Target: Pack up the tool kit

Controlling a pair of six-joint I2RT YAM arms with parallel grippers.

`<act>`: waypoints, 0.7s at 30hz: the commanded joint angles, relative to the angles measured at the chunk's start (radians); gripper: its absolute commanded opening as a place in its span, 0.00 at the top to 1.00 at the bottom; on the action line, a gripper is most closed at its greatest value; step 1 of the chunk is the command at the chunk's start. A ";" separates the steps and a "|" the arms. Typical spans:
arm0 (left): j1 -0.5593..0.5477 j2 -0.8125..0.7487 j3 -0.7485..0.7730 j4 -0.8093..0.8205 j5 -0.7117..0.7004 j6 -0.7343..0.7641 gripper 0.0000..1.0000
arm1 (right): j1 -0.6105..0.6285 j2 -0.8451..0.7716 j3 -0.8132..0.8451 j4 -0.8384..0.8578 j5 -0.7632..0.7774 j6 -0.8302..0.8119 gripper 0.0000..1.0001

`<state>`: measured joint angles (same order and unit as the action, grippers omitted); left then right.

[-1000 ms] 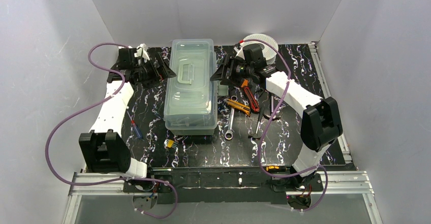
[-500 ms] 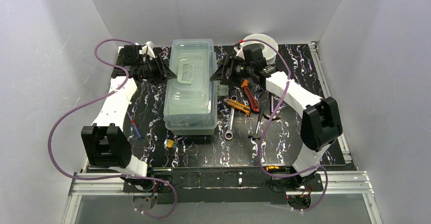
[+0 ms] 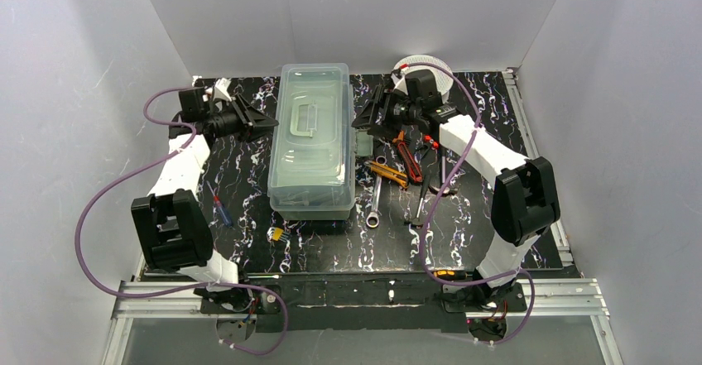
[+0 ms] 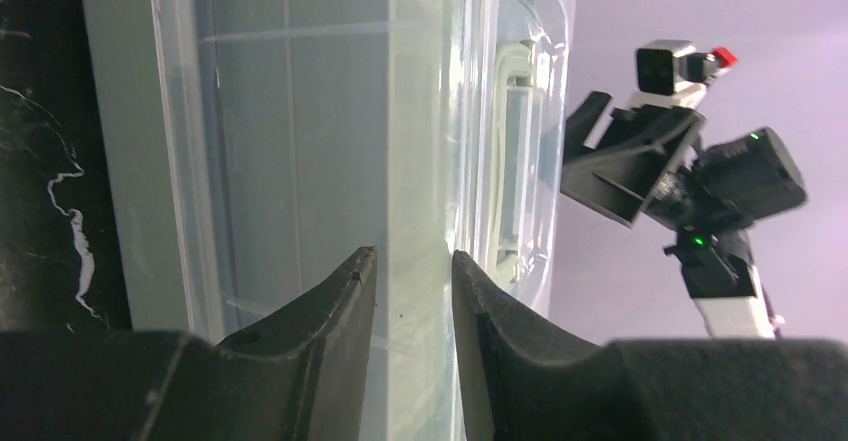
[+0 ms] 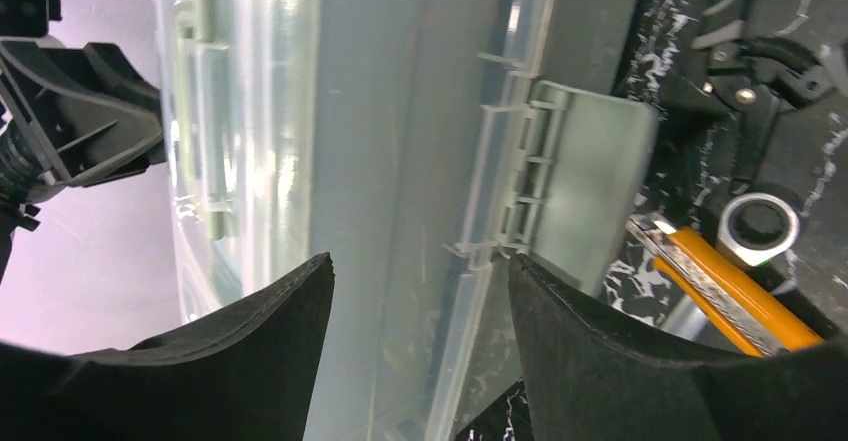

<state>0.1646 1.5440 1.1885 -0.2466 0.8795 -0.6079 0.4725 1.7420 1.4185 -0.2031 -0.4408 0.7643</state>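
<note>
The pale green toolbox (image 3: 310, 141) lies mid-table with its translucent lid down and its handle (image 3: 305, 121) on top. Its latch (image 3: 364, 143) sticks out flat on the right side, also clear in the right wrist view (image 5: 590, 181). My left gripper (image 3: 266, 121) hovers just left of the box, jaws narrowed to a small gap with nothing between them (image 4: 413, 256). On the other side, my right gripper (image 3: 360, 121) stands open, fingers wide and empty (image 5: 420, 261). Red pliers (image 3: 408, 154), an orange knife (image 3: 387, 172) and a wrench (image 3: 374, 204) lie right of the box.
A round white spool (image 3: 430, 71) stands at the back right behind my right arm. A blue screwdriver (image 3: 222, 213) and a small yellow-tipped piece (image 3: 277, 234) lie front left. An orange-handled screwdriver (image 3: 447, 275) rests by the right base. White walls close in on three sides.
My left gripper has stayed close to the box's side and its jaws have narrowed. The right gripper has shifted slightly right, away from the box.
</note>
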 commanded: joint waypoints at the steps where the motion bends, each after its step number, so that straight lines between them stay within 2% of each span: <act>1: 0.013 0.044 -0.073 -0.161 -0.047 0.061 0.86 | -0.022 -0.006 -0.021 0.036 -0.018 -0.001 0.29; 3: 0.014 0.010 -0.068 -0.181 -0.087 0.082 0.67 | -0.023 0.001 -0.015 0.026 -0.018 -0.008 0.28; 5: 0.012 -0.030 -0.052 -0.206 -0.130 0.105 0.42 | -0.022 -0.003 -0.006 0.009 -0.005 -0.019 0.28; 7: 0.005 -0.072 -0.031 -0.229 -0.195 0.127 0.33 | -0.019 -0.018 0.008 -0.016 0.021 -0.037 0.28; 14: -0.089 -0.235 0.045 -0.276 -0.446 0.185 0.29 | 0.081 -0.084 0.166 -0.210 0.245 -0.169 0.31; 17: -0.145 -0.235 0.101 -0.306 -0.514 0.213 0.29 | 0.154 -0.076 0.261 -0.286 0.359 -0.202 0.32; 21: -0.201 -0.184 0.163 -0.337 -0.546 0.225 0.35 | 0.231 -0.020 0.390 -0.335 0.436 -0.229 0.34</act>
<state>-0.0010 1.3354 1.2892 -0.5121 0.4248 -0.4290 0.6418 1.7283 1.6722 -0.4686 -0.1299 0.5987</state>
